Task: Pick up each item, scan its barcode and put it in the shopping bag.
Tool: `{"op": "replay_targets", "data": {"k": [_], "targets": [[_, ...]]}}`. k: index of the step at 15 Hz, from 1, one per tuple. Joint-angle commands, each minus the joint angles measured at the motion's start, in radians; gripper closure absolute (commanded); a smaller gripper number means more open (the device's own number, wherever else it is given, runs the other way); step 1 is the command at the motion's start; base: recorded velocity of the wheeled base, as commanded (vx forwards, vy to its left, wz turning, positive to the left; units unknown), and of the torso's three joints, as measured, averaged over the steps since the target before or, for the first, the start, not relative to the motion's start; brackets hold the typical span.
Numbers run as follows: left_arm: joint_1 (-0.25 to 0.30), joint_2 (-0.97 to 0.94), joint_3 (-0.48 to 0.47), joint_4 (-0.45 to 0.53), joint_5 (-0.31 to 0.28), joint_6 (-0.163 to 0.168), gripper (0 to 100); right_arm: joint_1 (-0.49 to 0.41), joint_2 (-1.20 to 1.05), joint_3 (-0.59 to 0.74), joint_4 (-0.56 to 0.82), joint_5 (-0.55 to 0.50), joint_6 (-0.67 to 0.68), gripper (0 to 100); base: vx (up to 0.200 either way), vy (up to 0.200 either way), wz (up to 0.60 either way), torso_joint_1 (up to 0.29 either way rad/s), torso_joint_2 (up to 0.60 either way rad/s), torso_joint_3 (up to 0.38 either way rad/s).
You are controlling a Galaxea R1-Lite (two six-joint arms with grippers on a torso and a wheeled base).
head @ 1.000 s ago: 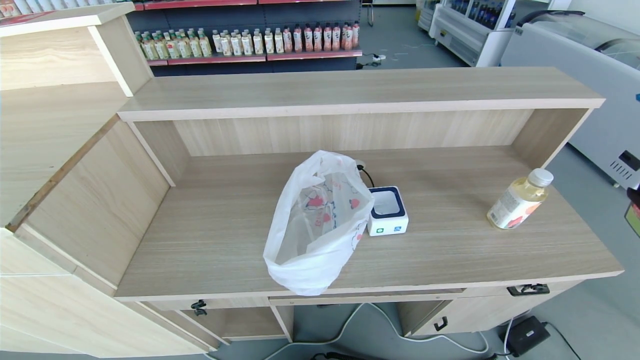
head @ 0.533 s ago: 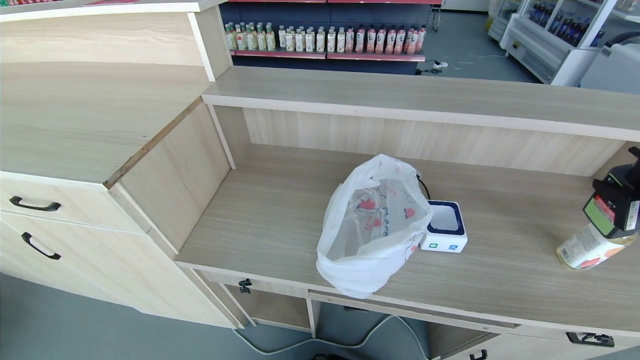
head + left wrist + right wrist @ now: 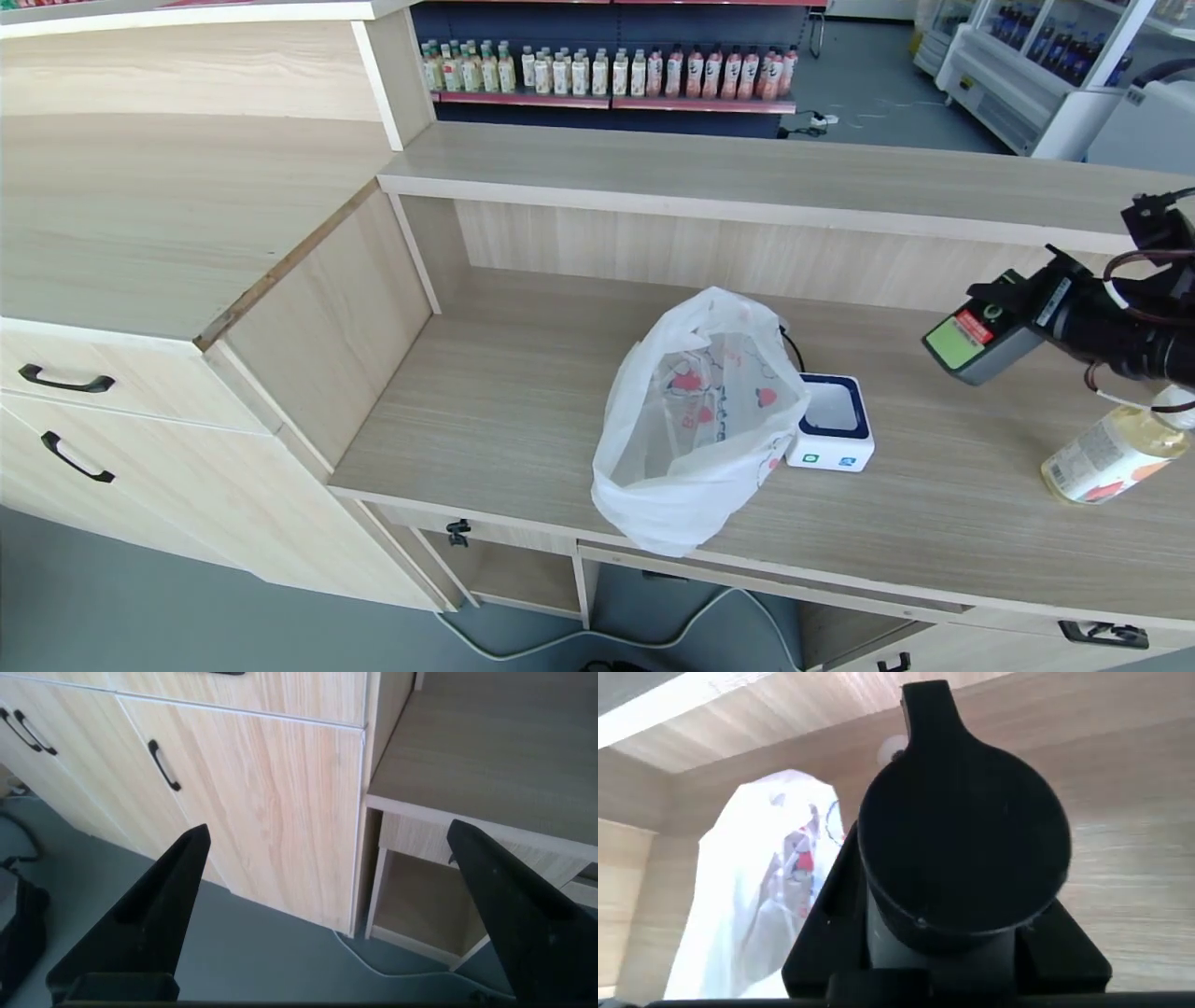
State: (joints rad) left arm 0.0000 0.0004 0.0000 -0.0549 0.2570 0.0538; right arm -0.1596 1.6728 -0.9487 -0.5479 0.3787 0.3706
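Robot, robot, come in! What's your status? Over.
Left pincer open, empty. Right arm over the bottle; bottle on counter, not yet picked up. Shopping bag open beside scanner; right pincer holding a dark item between bottle and scanner.

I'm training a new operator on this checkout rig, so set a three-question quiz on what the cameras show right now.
1. True or false: the bottle is already inside the shopping bag.
2. Multiple choice: the scanner box stands A) on the counter beside the bag, on its right; B) on the upper shelf; C) inside a drawer.
3. Fill in: the left pincer has its fingers ____.

Key
1. False: it stands on the counter, well apart from the bag.
2. A.
3. open.
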Motion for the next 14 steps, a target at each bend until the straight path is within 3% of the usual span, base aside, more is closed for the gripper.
{"op": "replay_targets", "data": {"k": [1,4,7,14], "targets": [[0.000,0.000,0.000,0.000,0.001,0.000,0,0.023,0.122,-0.068,0.000,0.081,0.011,100,0.000,0.000,0.00,0.000,0.00,0.000],[0.000,0.000,0.000,0.000,0.001,0.000,0,0.080,0.145,-0.073,0.002,0.123,0.001,100,0.000,0.000,0.00,0.000,0.00,0.000],[0.000,0.000,0.000,0.000,0.001,0.000,0,0.115,0.189,-0.065,0.000,0.118,-0.110,100,0.000,0.000,0.00,0.000,0.00,0.000],[0.000,0.000,0.000,0.000,0.001,0.000,0,0.143,0.234,-0.094,-0.001,0.123,-0.134,100,0.000,0.000,0.00,0.000,0.00,0.000]]}}
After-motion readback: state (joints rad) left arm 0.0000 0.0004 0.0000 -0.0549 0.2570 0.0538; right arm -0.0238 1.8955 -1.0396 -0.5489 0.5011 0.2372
